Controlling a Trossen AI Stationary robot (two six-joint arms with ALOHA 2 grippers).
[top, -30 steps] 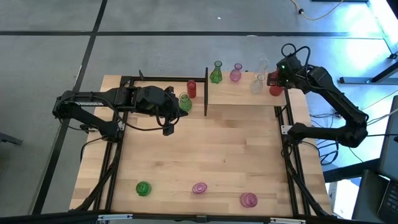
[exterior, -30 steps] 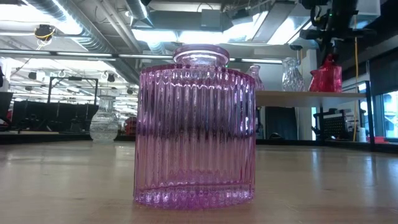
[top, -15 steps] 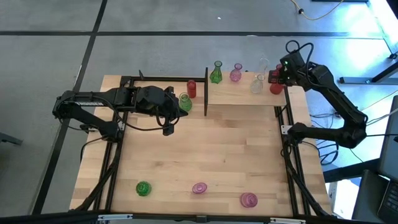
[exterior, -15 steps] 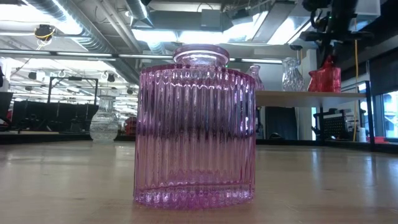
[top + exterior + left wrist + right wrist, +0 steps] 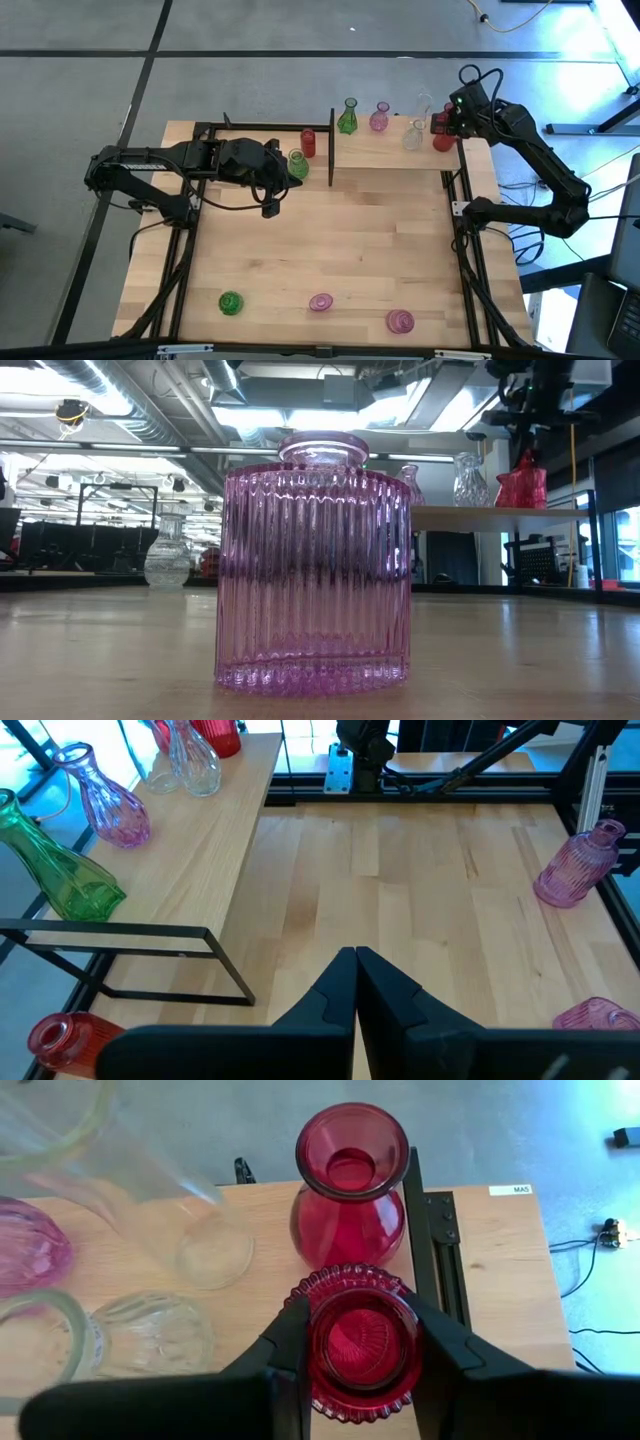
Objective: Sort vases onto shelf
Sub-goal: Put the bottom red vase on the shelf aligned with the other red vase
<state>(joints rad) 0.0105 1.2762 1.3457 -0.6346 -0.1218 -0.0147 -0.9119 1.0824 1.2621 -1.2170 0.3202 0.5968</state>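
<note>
My right gripper (image 5: 358, 1320) is over the right end of the shelf (image 5: 385, 150), shut on a red ribbed vase (image 5: 362, 1342), which also shows in the high view (image 5: 443, 141). Another red vase (image 5: 351, 1190) stands just beyond it, and clear vases (image 5: 205, 1245) stand beside it. A green vase (image 5: 347, 118) and a pink vase (image 5: 379, 118) stand on the same board. My left gripper (image 5: 355, 965) is shut on nothing, up over the table's left middle (image 5: 283, 165). A green vase (image 5: 297, 165) and a red vase (image 5: 308, 143) stand close by it. My right gripper pinches the red ribbed vase between its two fingers, one on each side of the ribbed upper body (image 5: 318, 1295) just below the mouth. The fingers come slanting down from above. The vase is upright, mouth up. Whether its base rests on the shelf I cannot tell.
Three vases stand near the table's front edge: green (image 5: 230, 302), pink (image 5: 320, 302) and a ribbed pink one (image 5: 400, 321). One pink ribbed vase (image 5: 313, 560) fills the low view. A black post (image 5: 332, 150) rises at the shelf's left end. The table's middle (image 5: 330, 240) is bare wood.
My right arm has barely moved. Its gripper has stayed over the shelf's right end, shut on the red ribbed vase.
</note>
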